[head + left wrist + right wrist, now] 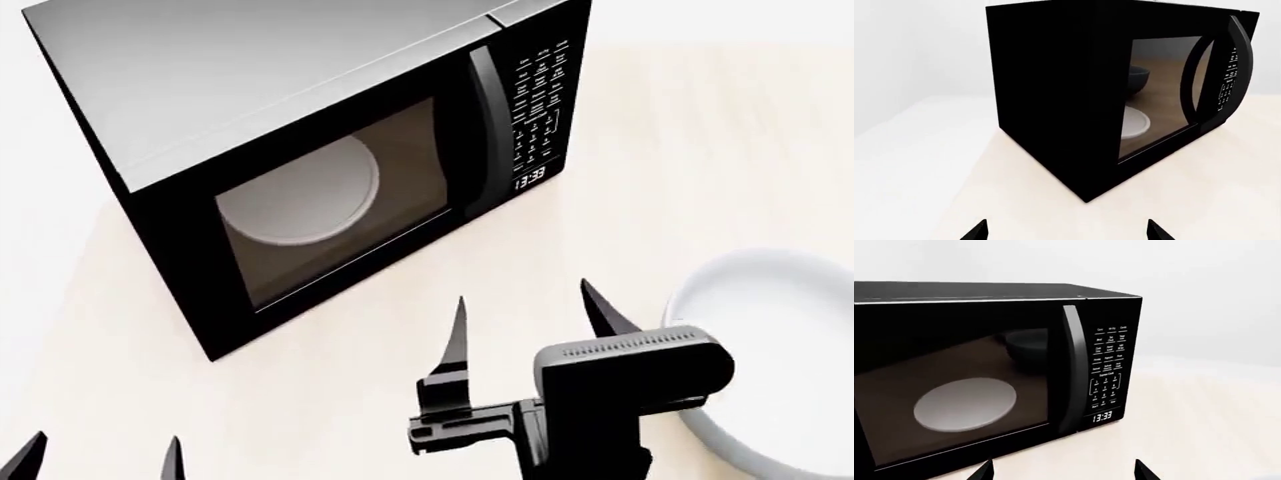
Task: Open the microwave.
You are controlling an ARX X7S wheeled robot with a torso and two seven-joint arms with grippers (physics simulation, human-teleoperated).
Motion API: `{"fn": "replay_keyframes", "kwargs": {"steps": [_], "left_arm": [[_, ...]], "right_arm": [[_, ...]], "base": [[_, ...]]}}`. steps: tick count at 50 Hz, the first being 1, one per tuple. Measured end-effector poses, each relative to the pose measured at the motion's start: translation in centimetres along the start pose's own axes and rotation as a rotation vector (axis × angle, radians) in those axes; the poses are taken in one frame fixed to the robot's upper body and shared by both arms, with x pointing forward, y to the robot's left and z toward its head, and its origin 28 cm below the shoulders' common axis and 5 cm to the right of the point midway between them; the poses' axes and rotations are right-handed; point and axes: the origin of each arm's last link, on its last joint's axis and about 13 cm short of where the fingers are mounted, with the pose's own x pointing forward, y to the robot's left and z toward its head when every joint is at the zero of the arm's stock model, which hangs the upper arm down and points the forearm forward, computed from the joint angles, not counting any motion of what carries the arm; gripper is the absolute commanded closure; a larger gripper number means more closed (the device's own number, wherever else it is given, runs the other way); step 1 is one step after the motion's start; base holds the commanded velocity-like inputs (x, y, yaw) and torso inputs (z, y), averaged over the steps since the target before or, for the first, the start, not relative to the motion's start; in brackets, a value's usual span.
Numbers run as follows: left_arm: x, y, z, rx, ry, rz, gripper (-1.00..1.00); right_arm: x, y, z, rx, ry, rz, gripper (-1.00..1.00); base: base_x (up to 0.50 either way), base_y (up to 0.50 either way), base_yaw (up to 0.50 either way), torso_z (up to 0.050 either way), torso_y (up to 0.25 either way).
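The black microwave (307,150) with a grey top stands on the pale table, its door shut. Through the glass I see the white turntable plate (300,200). The vertical handle (490,125) sits between the window and the keypad (538,95); the clock reads 13:33. My right gripper (527,315) is open and empty, above the table in front of the handle, apart from it. My left gripper (94,458) is open and empty at the lower left, off the microwave's left corner. The right wrist view shows the microwave (987,375) and its handle (1071,370); the left wrist view shows the microwave's side (1054,100).
A white bowl (774,350) stands on the table at the right, beside my right arm. The pale tabletop (694,150) stretches right of the microwave. A white wall lies behind.
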Motion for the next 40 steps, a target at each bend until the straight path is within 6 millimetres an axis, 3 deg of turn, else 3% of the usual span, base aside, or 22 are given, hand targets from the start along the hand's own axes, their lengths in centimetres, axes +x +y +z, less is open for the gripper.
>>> {"fn": "replay_keyframes", "kwargs": {"steps": [21,40], "left_arm": [[0.0,0.2,0.3,-0.003,-0.01,0.003,-1.0],[0.0,0.2,0.5,-0.013,-0.007,-0.003,-1.0]], "right_arm": [[5.9,-1.9,2.5,-0.033,0.041,0.036,-1.0],[10.2,-2.6,3.6,-0.108,0.093,0.032,-1.0]], "base": [[0.0,0.0,0.0,0.0,0.0],[0.0,0.0,0.0,0.0,0.0]]}}
